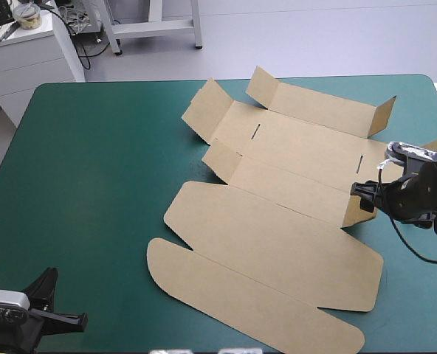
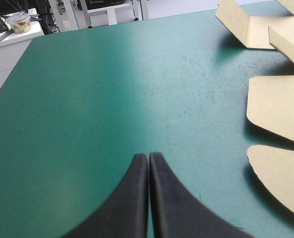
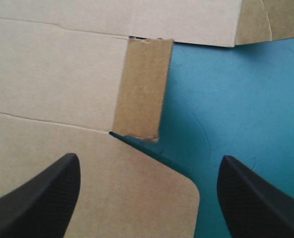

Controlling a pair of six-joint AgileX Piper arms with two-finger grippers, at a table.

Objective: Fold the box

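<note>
High view: brown box (image 1: 277, 243) lies spread, mostly flat, on the teal-green worktop (image 1: 93, 184).
Right pincer (image 3: 148, 157) stands wide at the box's right edge, just short of a small raised side flap (image 3: 139, 89). Left pincer (image 2: 148, 157), fingers pressed together, sits well apart from the box's left side.

Brown box (image 1: 277, 243) on teal-green table (image 1: 93, 184)

I saw my left claw (image 2: 148, 155) pressed shut above the teal-green desk (image 2: 102, 89), flaps of the brown box (image 2: 278, 106) lying beside it, well apart.
</note>
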